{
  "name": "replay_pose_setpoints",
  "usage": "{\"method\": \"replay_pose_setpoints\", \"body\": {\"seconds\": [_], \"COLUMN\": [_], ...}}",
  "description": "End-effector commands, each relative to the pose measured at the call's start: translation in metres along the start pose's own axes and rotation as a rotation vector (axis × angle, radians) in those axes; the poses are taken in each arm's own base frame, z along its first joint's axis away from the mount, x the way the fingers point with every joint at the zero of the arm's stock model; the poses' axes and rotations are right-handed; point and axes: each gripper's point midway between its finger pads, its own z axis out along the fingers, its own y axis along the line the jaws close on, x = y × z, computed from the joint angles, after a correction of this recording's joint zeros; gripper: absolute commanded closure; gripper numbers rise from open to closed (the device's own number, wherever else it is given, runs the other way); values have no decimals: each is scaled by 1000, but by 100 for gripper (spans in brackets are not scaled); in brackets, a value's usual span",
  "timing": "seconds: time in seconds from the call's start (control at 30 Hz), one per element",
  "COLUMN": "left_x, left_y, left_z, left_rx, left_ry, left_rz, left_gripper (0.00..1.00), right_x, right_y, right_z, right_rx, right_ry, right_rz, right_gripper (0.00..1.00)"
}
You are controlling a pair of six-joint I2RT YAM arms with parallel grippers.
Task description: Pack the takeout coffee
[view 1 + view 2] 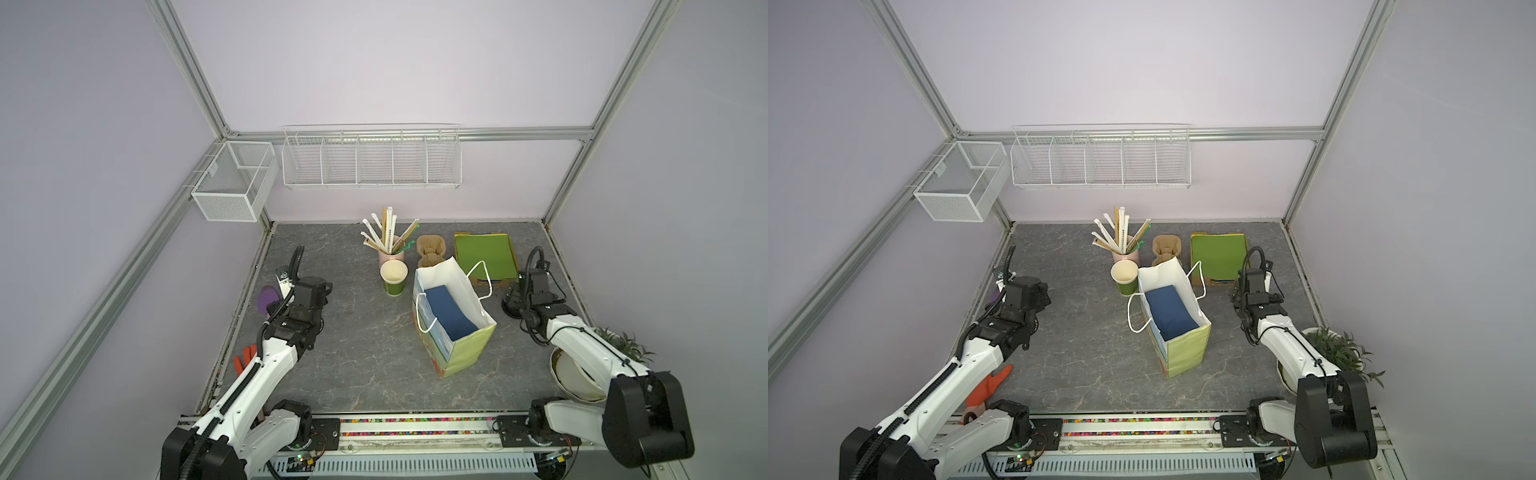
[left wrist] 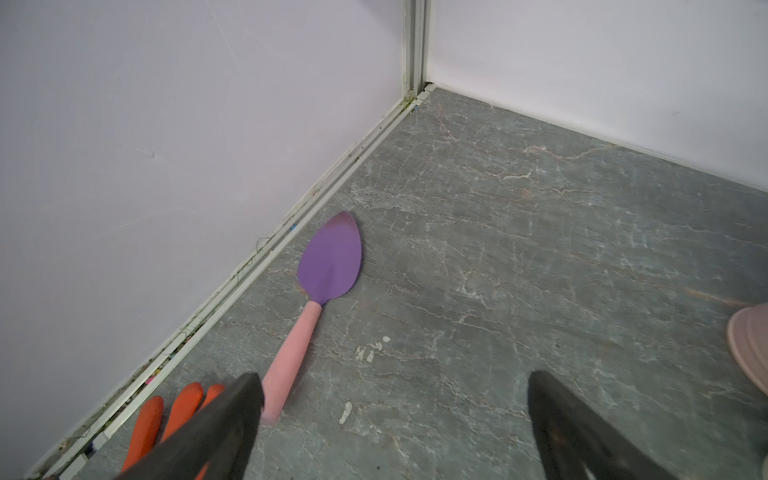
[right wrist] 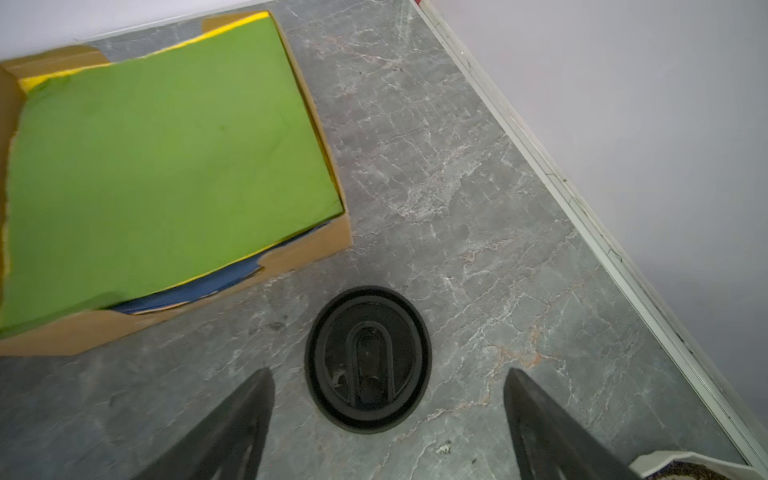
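The takeout coffee cup shows in both top views. A white-lined paper bag (image 1: 469, 349) stands open mid-table with a dark blue thing (image 1: 449, 311) inside. In the right wrist view my right gripper (image 3: 390, 372) is open just above a black round lid (image 3: 368, 359) that lies flat on the table; the lid is a little beyond the fingertips and nothing is between them. Over at the far left, my left gripper (image 2: 392, 376) hangs open and empty over bare table, next to a purple trowel (image 2: 330, 259) with a pink handle.
An empty green paper cup (image 1: 394, 278) and a pink cup with wrapped straws (image 1: 388, 249) stand behind the bag. A brown pulp carrier (image 1: 431, 251) and a cardboard box of green paper (image 3: 166, 158) sit at the back right. Orange glove (image 2: 183, 407) left, potted plant (image 1: 1337, 353) right.
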Motion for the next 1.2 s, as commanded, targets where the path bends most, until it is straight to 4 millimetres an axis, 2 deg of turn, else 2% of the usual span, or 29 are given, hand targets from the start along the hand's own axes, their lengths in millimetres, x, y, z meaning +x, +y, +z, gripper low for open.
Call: {"method": "replay_pose_setpoints", "body": {"seconds": [0.0, 0.1, 0.3, 0.4, 0.6, 0.67, 0.73, 0.8, 0.87, 0.93, 1.03, 1.17], "left_x": [-26, -24, -26, -30, -20, -23, -14, 2, 3, 1, 5, 10], "left_y": [-1, -3, -4, -5, -14, -17, -21, -13, -10, -19, -16, -21], "left_z": [3, 10, 11, 16, 45, 51, 60, 72, 74, 76, 82, 89], "left_rx": [-6, -2, 26, 41, 64, 87, 80, 56, 71, 115, 96, 113], "left_ry": [-95, -83, -117, -159, -202, -225, -251, -237, -279, -269, -284, -275], "left_rz": [-43, -58, -80, -97, -77, -57, 48, 49, 9, 42, 32, 43], "left_gripper": [1, 1, 1, 1, 1, 1, 1, 1, 1, 1, 1, 1], "right_x": [-39, -36, -36, -35, -19, -15, -4, -9, -5, -8, -7, -6], "right_y": [5, 21, 4, 9, 14, 31, 32, 26, 32, 33, 31, 31], "right_z": [-6, -2, 5, 11, 27, 32, 41, 41, 42, 42, 45, 45], "right_rx": [-49, -121, -49, -66, -96, -174, -222, -213, -227, -217, -222, -225], "right_ry": [-241, -234, -290, -329, -414, -375, -341, -399, -346, -382, -341, -338], "right_rz": [7, -105, -64, -115, -131, -181, -174, -143, -173, -177, -165, -164], "right_gripper": [11, 11, 11, 11, 11, 11, 11, 11, 12, 12, 11, 11]}}
